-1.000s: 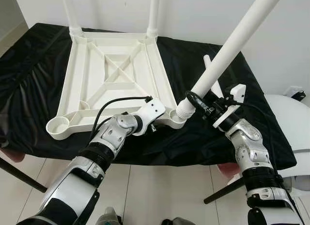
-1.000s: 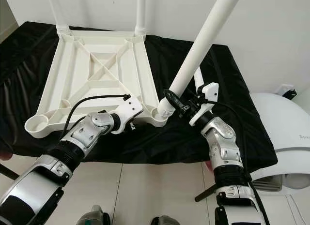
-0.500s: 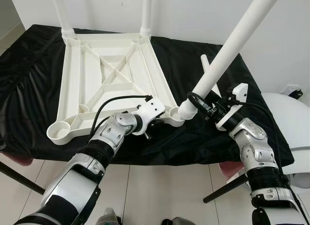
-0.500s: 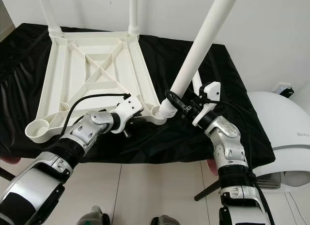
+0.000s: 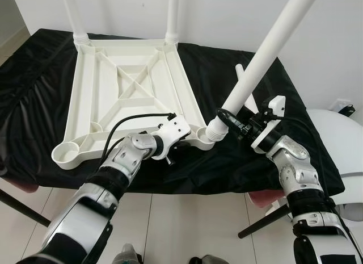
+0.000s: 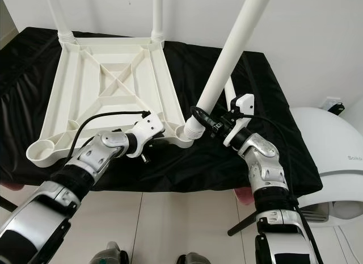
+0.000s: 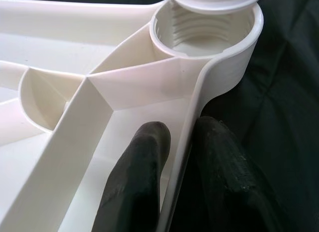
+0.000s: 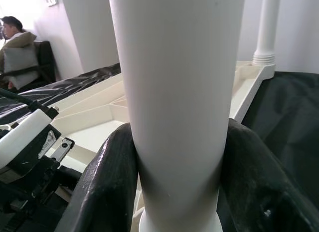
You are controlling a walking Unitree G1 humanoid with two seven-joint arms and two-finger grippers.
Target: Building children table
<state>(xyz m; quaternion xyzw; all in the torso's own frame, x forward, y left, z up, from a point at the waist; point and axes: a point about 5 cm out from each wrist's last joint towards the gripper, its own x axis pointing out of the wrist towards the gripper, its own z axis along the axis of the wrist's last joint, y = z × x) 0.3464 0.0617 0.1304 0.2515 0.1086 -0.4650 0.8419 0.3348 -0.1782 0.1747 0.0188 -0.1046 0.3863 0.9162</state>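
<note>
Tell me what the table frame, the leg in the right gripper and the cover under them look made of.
Table frame: likely moulded plastic, white, smooth, with thin ribs and a threaded socket. Leg in the right gripper: same white plastic look, faint sheen. Cover: thin black fabric or sheeting, wrinkled and draped; which one is unclear.

A white plastic tabletop (image 5: 127, 96) is laid upside down in the upper left of the left eye view, ribbed underside up. Two white legs (image 5: 172, 14) are stood upright in its far corners. A third leg (image 5: 258, 68) is tilted at the near right socket (image 7: 207, 30).
</note>
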